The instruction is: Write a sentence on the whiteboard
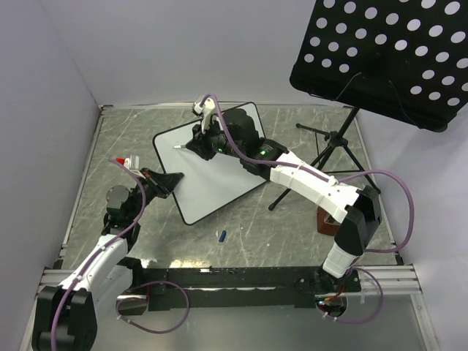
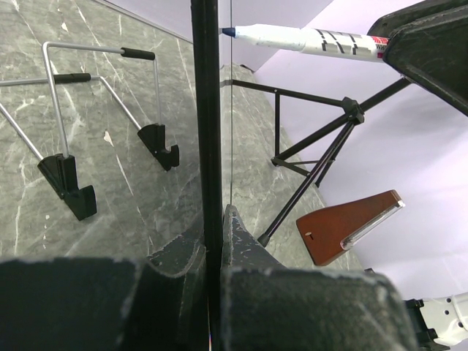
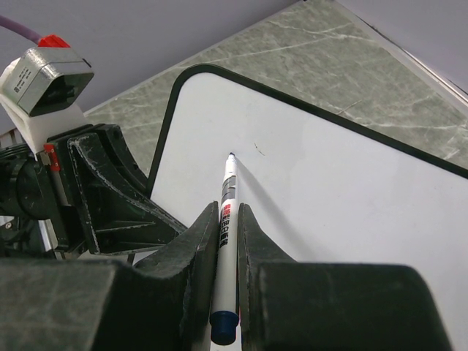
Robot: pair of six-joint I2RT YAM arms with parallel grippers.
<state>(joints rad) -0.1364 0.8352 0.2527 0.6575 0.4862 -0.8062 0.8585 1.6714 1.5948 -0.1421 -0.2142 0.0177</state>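
Whiteboard (image 1: 216,186) is seen held up at an angle over the grey table (image 1: 292,234), with its white face almost bare. Nearest the arm bases, a small blue cap (image 1: 221,235) is left on the table just below the board's lower corner. The board's left rim is clamped between the closed fingers of the left gripper (image 2: 213,219). Further in, a marker (image 3: 227,201) is held tight in the right gripper (image 3: 228,212), and its blue tip is set against the white surface near the upper left corner, beside a short faint stroke (image 3: 259,150). To the right, a brown wedge-shaped block (image 1: 325,221) is seen near a tripod (image 1: 333,139). Furthest back, a black perforated music stand (image 1: 387,58) is raised over the table
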